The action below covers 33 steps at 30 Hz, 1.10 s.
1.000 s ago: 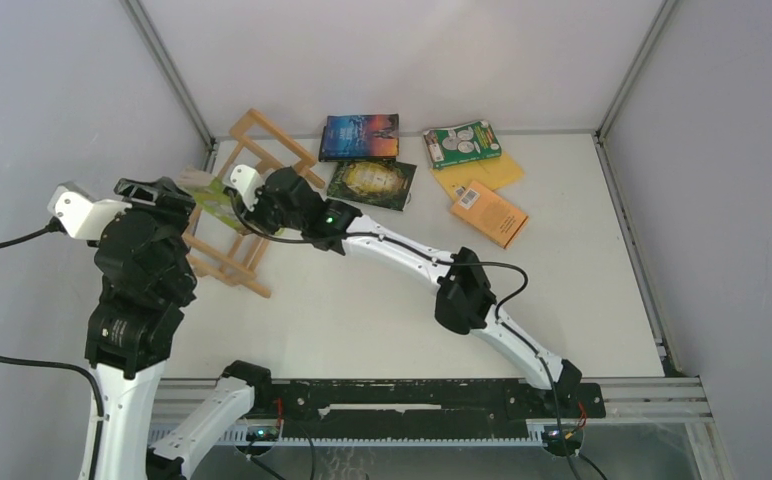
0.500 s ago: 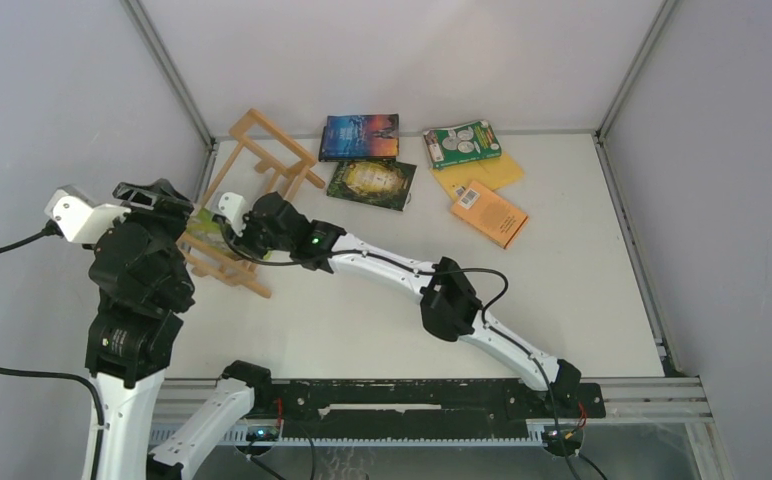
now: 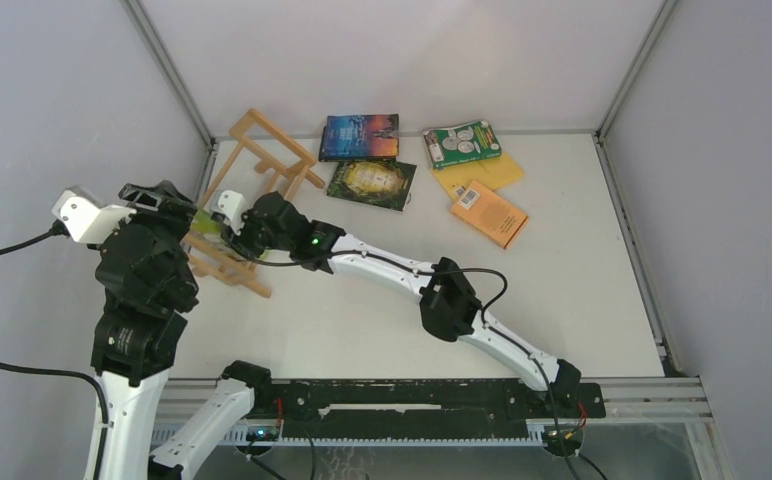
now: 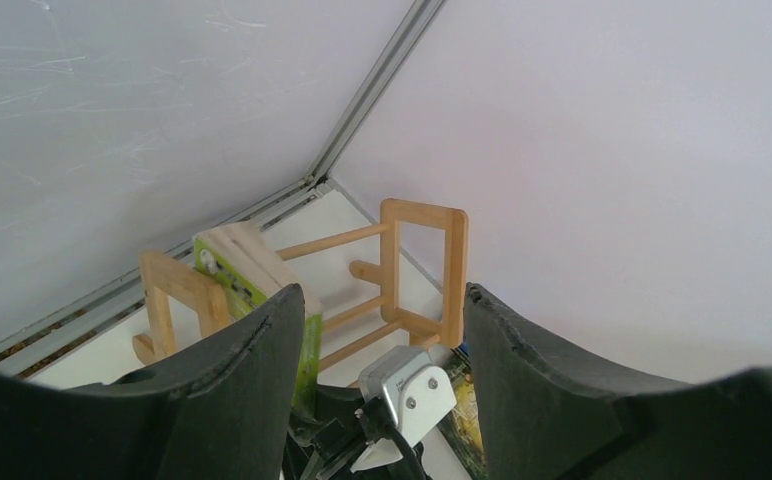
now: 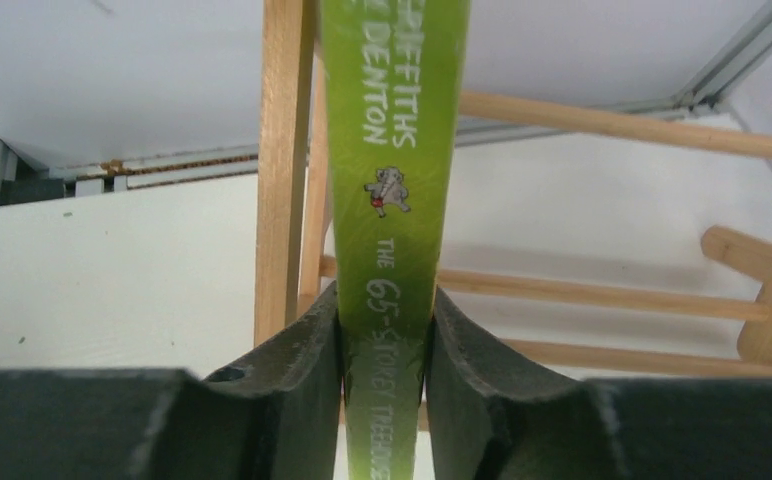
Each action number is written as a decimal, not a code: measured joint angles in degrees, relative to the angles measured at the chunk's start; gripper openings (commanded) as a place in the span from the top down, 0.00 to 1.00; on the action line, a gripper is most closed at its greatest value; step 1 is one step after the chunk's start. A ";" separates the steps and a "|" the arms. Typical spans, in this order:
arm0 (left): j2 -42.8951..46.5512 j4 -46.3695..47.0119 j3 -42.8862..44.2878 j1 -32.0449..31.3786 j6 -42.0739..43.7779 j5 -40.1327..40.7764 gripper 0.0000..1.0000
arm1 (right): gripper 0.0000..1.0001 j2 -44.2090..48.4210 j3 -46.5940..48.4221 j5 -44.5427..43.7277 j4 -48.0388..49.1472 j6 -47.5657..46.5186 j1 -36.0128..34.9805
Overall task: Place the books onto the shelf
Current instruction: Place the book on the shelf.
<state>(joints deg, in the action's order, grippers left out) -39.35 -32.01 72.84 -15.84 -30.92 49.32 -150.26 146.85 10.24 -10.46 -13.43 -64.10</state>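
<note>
While the right arm [image 3: 442, 295] reaches low and diagonally to the far-left corner, the right gripper [image 5: 384, 330] is clamped on the spine of the thin lime-green paperback book [image 5: 392, 150], upright inside the light-wood slatted shelf [image 5: 282, 150]. The left arm [image 3: 142, 270] stands raised beside it, left gripper [image 4: 382, 300] agape and empty above the shelf.

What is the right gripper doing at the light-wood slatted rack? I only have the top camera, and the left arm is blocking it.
Observer: The right wrist camera shows the right gripper clamped on the spine of a lime-green paperback book.
Operator: Is the book in the rack?
Observer: The left wrist camera shows it standing on edge between the two frame ends of the light-wood slatted rack, close to one of them.
Operator: And the left gripper?
Observer: The left gripper is open and holds nothing.
</note>
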 measured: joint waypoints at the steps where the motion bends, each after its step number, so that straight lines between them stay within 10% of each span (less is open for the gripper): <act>1: 0.00 0.04 0.00 0.00 -0.04 0.00 0.36 | 0.54 0.00 0.00 0.26 0.37 0.13 0.00; 17: 1.27 -1.07 0.00 0.00 -1.03 0.13 0.37 | 0.44 0.70 -0.04 0.33 4.72 0.68 0.26; 33: -4.28 -2.67 2.08 0.00 -2.08 -1.46 0.33 | 0.42 25.29 -27.61 -5.53 10.86 4.04 4.04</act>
<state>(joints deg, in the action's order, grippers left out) -43.64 -34.68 74.91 -15.84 -32.99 47.86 -124.97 119.24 4.71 0.40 -9.39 -60.05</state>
